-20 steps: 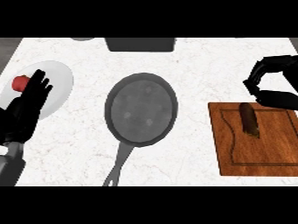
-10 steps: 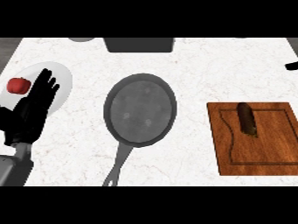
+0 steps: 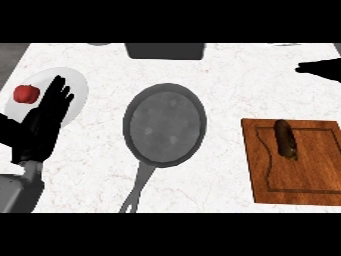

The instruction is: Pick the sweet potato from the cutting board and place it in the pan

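Observation:
A brown sweet potato (image 3: 285, 139) lies lengthwise on the wooden cutting board (image 3: 313, 182) at the right. The grey pan (image 3: 164, 125) sits in the middle of the counter, nothing in it, its handle pointing toward the near edge. My right hand (image 3: 334, 71) shows at the right edge, beyond the board's far corner, fingers stretched out leftward and holding nothing; a dark tip of it also shows beside the board's right edge. My left hand (image 3: 38, 125) rests open at the left, fingers up, over the edge of a white plate.
The white plate (image 3: 73, 85) at the far left holds a small red fruit (image 3: 27, 93). A dark container (image 3: 164, 50) stands at the counter's back edge. The counter's left edge runs just left of the plate.
My right hand, curled above the board's far end a second ago, has spread open and drawn toward the right edge. The left hand has drifted slightly. The sweet potato has not moved.

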Controlling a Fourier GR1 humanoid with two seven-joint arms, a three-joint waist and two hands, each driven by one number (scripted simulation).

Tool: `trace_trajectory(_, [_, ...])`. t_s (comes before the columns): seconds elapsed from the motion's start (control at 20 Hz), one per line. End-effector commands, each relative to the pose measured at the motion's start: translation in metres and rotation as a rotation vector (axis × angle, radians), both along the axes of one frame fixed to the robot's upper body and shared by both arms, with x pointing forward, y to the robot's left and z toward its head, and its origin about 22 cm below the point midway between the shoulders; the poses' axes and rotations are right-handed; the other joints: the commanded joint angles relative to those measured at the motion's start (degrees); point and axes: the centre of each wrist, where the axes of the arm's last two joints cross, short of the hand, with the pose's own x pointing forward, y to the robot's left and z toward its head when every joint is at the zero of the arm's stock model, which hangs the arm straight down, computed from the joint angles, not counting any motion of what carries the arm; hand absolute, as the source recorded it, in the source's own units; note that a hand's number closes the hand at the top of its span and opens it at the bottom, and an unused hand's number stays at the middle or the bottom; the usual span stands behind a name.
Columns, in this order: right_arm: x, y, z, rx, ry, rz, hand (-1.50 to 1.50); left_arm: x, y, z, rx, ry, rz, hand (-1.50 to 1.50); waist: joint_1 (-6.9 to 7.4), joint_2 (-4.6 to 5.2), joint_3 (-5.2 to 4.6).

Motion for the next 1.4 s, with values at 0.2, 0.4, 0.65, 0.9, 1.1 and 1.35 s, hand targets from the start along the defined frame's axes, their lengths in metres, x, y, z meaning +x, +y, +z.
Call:
trace_trajectory(0.2, [0.023, 0.07, -0.022, -0.348, 0.145, 0.001, -1.5, 0.004, 0.001, -0.009, 0.019, -0.001, 0.009, 0.0, -0.22, 0.15, -0.06])
trace_trajectory(0.4, [0.024, 0.073, -0.056, -0.511, 0.356, -0.037, -1.5, -0.004, 0.008, 0.008, 0.001, -0.005, 0.004, 0.0, 0.17, -0.21, -0.02])
trace_trajectory(0.65, [0.024, 0.093, -0.054, -0.563, 0.393, -0.009, -1.5, -0.002, 0.001, 0.01, 0.003, 0.016, 0.026, 0.0, -1.34, -0.26, 0.05])
trace_trajectory(0.9, [0.003, 0.098, -0.067, -0.684, 0.335, 0.054, -1.5, 0.016, 0.008, 0.008, -0.008, -0.012, 0.038, 0.0, -1.9, -0.16, 0.05])
trace_trajectory(1.1, [-0.003, 0.112, -0.071, -0.774, 0.249, 0.043, -1.5, -0.003, 0.008, 0.002, 0.008, 0.011, 0.024, 0.0, -1.52, -0.24, 0.06])
trace_trajectory(1.35, [0.006, 0.137, -0.07, -0.734, 0.245, 0.029, -1.5, 0.007, 0.003, -0.003, 0.0, 0.004, 0.03, 0.0, -1.48, -0.16, 0.05])
